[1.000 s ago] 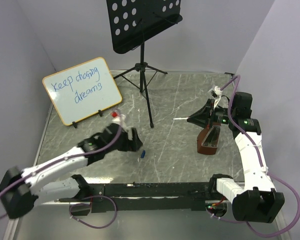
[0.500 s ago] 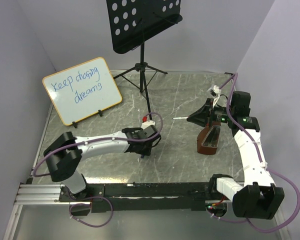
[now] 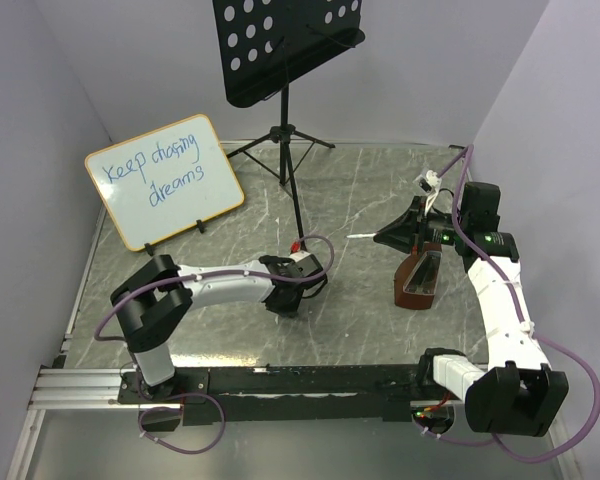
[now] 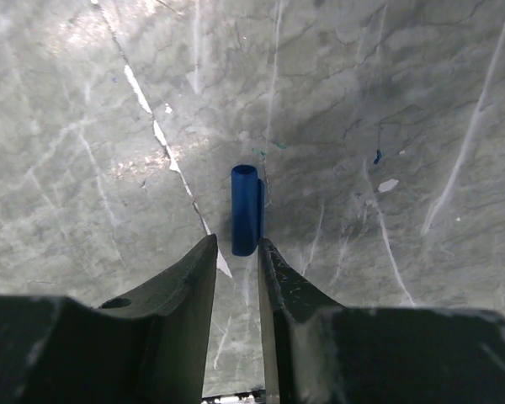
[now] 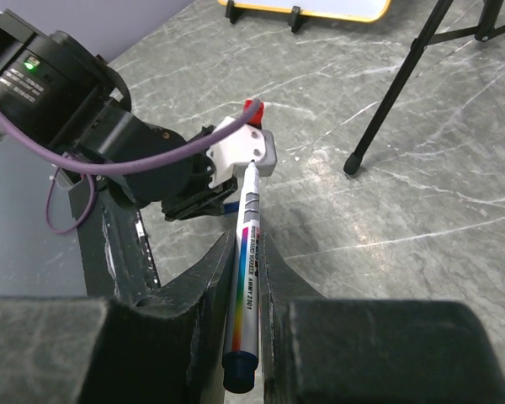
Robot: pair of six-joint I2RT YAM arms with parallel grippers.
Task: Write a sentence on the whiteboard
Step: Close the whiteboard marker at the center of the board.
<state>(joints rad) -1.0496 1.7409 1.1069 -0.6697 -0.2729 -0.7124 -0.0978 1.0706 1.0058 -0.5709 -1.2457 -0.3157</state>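
The whiteboard (image 3: 165,180) leans on its stand at the back left, and the sentence (image 3: 160,168) "Keep chasing dreams" is on it in blue, in two lines. My right gripper (image 5: 248,244) is shut on a silver whiteboard marker (image 5: 246,278), uncapped, with its white tip (image 3: 358,237) pointing left. My left gripper (image 4: 237,246) is low over the table's middle, jaws narrow but open. The near end of a blue marker cap (image 4: 247,209) lies between the fingertips. It touches the right finger, and a gap remains on the left. From above, the left gripper (image 3: 288,298) hides the cap.
A black perforated music stand (image 3: 285,40) on a tripod (image 3: 292,150) rises at the back centre, one leg ending near the table's middle. A brown holder (image 3: 420,280) sits on the table under my right arm. A black rail (image 3: 300,378) runs along the near edge.
My left arm swung right and came down over the blue cap, and its jaws narrowed from wide open. My right gripper kept its hold on the marker and barely moved.
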